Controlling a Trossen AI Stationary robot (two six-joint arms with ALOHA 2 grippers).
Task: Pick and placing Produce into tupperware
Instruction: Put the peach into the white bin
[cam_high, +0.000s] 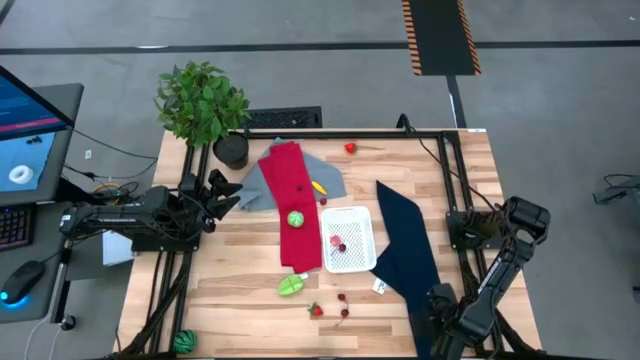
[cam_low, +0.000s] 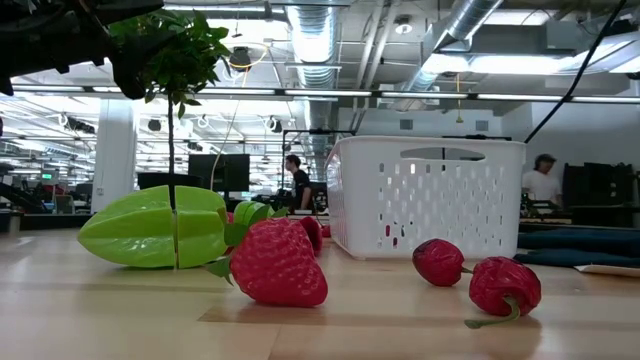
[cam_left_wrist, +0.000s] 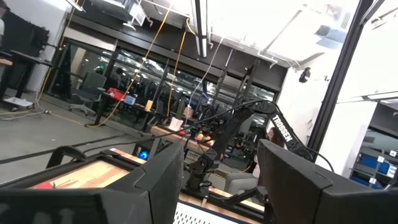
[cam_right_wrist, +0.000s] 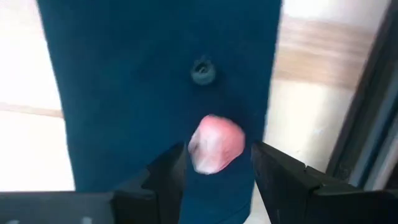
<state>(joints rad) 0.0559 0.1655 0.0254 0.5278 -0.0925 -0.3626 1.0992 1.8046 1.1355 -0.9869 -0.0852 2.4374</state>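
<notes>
Quick count of what was seen on the wooden table (cam_high: 250, 270): one small white rectangular plastic tub (cam_high: 362, 222), three cloths (one long red cloth (cam_high: 293, 180), one grey cloth (cam_high: 258, 188), one long navy cloth (cam_high: 405, 240)) and one leafy green plant in a black pot (cam_high: 205, 100) at the far left corner.

Nine loose toy pieces were counted outside the tub:
- one round green piece (cam_high: 296, 218), laid on the red cloth
- one thin yellow piece (cam_high: 318, 187), at that cloth's edge
- one small red piece, beside the yellow one
- one red piece (cam_high: 350, 148), by the far edge
- one green plastic star fruit (cam_high: 290, 286), near the front
- one red toy strawberry (cam_high: 316, 310), just beside the star fruit
- two small dark-red pieces (cam_high: 343, 304), right next to the strawberry
- one round green piece, at the table's near left corner

Something red (cam_high: 338, 243) was spotted inside the tub; how many pieces could not be told.

The right gripper (cam_right_wrist: 217, 152) was held over the near end of the navy cloth, part open around a tenth piece, one small pink toy piece (cam_right_wrist: 216, 143), lying between its two fingers. So that bit was well apart from the tub, to the tub's right and nearer the front.

The left gripper (cam_left_wrist: 221, 149) was parked at the table's left edge near the plant, fingers spread, nothing between them.
</notes>
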